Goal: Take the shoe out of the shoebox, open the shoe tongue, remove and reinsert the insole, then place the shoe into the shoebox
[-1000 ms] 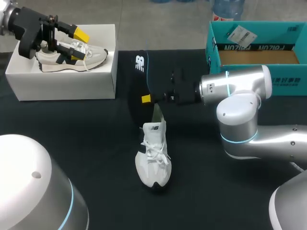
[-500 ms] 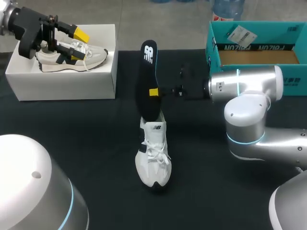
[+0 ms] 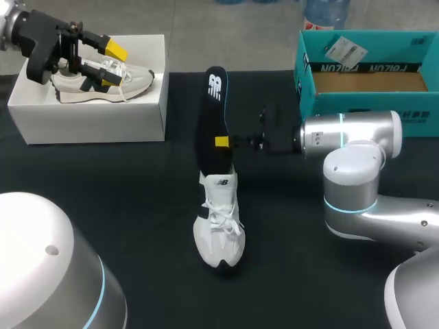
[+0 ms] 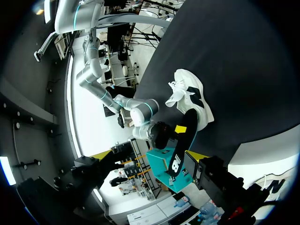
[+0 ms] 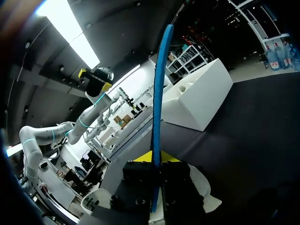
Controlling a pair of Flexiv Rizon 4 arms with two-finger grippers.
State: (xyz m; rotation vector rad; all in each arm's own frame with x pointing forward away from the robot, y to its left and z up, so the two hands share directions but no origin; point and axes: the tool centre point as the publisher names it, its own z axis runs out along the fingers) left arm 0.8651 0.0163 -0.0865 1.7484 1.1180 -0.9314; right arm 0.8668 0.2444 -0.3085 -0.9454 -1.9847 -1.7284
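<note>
since a second ago the black insole (image 3: 211, 110) stands more upright, and its lower end now meets the heel opening of the white shoe (image 3: 219, 229). far left, the left gripper (image 3: 110, 65) hangs over a beige shoe (image 3: 134, 79) in the white box (image 3: 89, 120), fingers apart. the insole carries a white logo. the right gripper (image 3: 221, 142), its arm lying level, is clamped on the insole. behind it stands the teal shoebox (image 3: 305, 68) with a paper label (image 3: 343, 48).

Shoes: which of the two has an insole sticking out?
The white shoe on the table, not the beige shoe in the white box: a black insole rises from it.
</note>
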